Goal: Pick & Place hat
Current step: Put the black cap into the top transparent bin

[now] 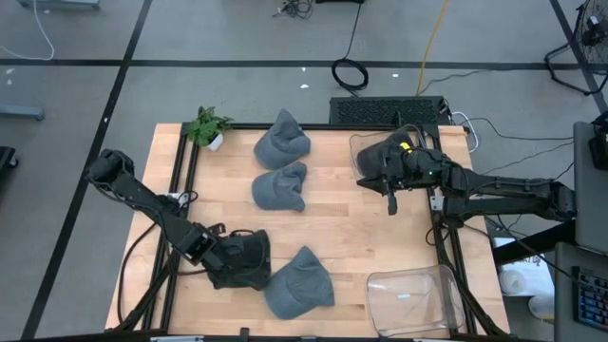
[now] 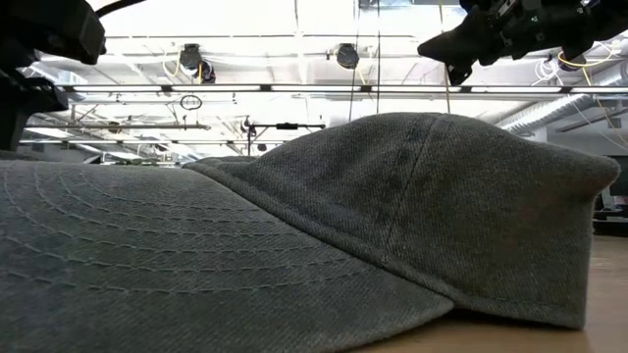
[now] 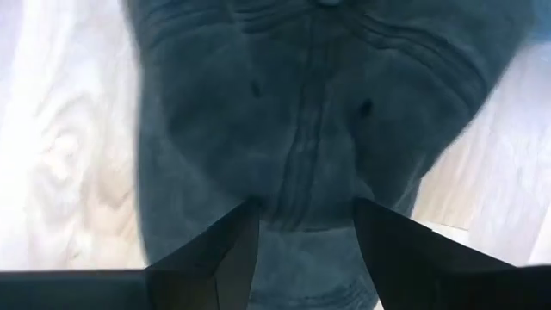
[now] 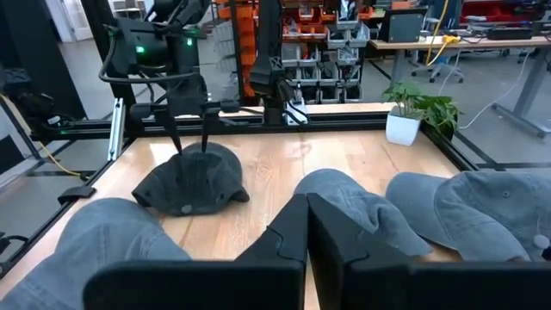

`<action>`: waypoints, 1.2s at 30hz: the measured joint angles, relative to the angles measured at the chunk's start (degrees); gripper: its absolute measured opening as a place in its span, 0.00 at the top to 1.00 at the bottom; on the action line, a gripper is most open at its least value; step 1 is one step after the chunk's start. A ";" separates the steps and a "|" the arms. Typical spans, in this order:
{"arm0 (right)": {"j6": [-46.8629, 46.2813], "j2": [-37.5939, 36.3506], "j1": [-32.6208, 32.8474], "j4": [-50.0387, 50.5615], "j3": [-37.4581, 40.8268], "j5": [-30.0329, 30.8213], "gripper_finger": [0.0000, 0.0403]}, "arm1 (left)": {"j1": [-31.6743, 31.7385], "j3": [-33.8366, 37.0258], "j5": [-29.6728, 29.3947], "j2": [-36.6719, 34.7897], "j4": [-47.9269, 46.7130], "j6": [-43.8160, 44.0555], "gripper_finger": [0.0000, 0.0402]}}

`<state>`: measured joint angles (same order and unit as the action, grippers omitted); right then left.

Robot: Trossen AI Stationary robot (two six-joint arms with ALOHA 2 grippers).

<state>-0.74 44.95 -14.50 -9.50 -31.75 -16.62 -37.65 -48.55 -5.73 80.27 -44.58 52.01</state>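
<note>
My left gripper (image 1: 255, 269) sits low at the near left part of the table (image 1: 351, 223), right against the black hat, to the left of the grey hat (image 1: 300, 282) that lies at the near edge. In my left wrist view the two fingers (image 3: 228, 254) stand partly apart with the hat's cloth (image 3: 310, 129) filling the space ahead of them and running down between them; the tips touch the fabric, but I cannot tell whether I have any of it pinched. From the low view the grey hat (image 2: 324, 245) rests flat on the wood, brim spread wide, none of it lifted.

My right gripper (image 1: 390, 201) hangs above the far right part of the table, fingers (image 4: 288, 228) pressed together on nothing, well apart from that hat.

Two more grey hats (image 1: 281, 163) lie one behind the other toward the far middle, beside a small potted plant (image 1: 208, 127). A clear plastic bin (image 1: 410, 298) stands at the near right corner.
</note>
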 joint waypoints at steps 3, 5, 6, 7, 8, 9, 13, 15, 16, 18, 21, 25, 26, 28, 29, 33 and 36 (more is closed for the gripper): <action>0.26 0.00 0.00 0.00 0.00 0.00 1.00 | -0.02 1.46 -1.55 0.00 3.38 -2.58 0.50; 0.38 0.00 0.00 0.00 0.00 0.00 1.00 | 0.00 2.56 -2.61 0.00 5.01 -4.26 0.50; 0.38 0.00 0.00 -0.01 0.00 0.00 1.00 | 0.00 3.15 -2.86 0.00 5.74 -4.68 0.50; 0.38 0.00 0.00 0.00 0.00 0.00 1.00 | 0.00 3.80 -3.15 0.00 6.43 -5.09 0.50; 0.38 0.00 0.00 0.00 0.00 0.00 1.00 | 0.00 4.43 -3.57 0.00 7.31 -5.49 0.50; 0.38 0.00 0.00 0.00 0.00 0.00 1.00 | 0.00 5.08 -4.09 0.00 8.34 -5.73 0.50; 0.38 0.00 0.00 0.00 0.00 0.00 1.00 | 0.02 7.26 -6.58 -0.02 10.80 -5.84 0.50; 0.38 0.00 0.00 0.00 0.00 0.01 1.00 | 0.02 8.04 -6.90 -0.02 11.67 -5.84 0.51; 0.38 0.00 0.00 0.01 0.00 0.00 1.00 | 0.00 8.31 -7.04 -0.02 12.01 -5.96 0.52; 0.38 0.00 0.00 0.02 0.00 0.00 1.00 | 0.00 8.59 -7.38 -0.02 12.16 -6.47 0.58; 0.38 0.00 0.00 0.04 0.00 0.00 1.00 | 0.00 8.61 -7.51 -0.02 11.94 -6.52 0.73; 0.38 0.00 0.00 0.02 0.00 0.01 1.00 | 0.31 8.61 -7.25 -0.02 11.94 -6.38 0.96; 0.38 0.00 0.00 0.02 0.00 0.02 1.00 | 0.42 8.61 -7.15 -0.02 12.06 -5.34 0.96; 0.36 0.00 0.00 0.02 0.00 0.02 1.00 | 0.42 8.63 -7.19 -0.02 13.39 -4.32 0.97; 0.36 0.00 0.00 0.02 0.00 0.02 1.00 | 0.42 8.62 -7.22 -0.02 14.24 -4.92 0.98; 0.36 0.02 0.00 -0.05 0.00 0.02 1.00 | 0.73 5.33 -7.97 -0.69 14.00 -10.16 0.98; -0.04 0.02 0.00 -0.13 0.00 0.02 1.00 | 1.61 1.06 -8.70 -1.20 9.32 -13.26 0.99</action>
<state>-0.78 44.97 -14.50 -9.63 -31.75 -16.60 -36.04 -47.49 -14.43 79.07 -35.26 38.75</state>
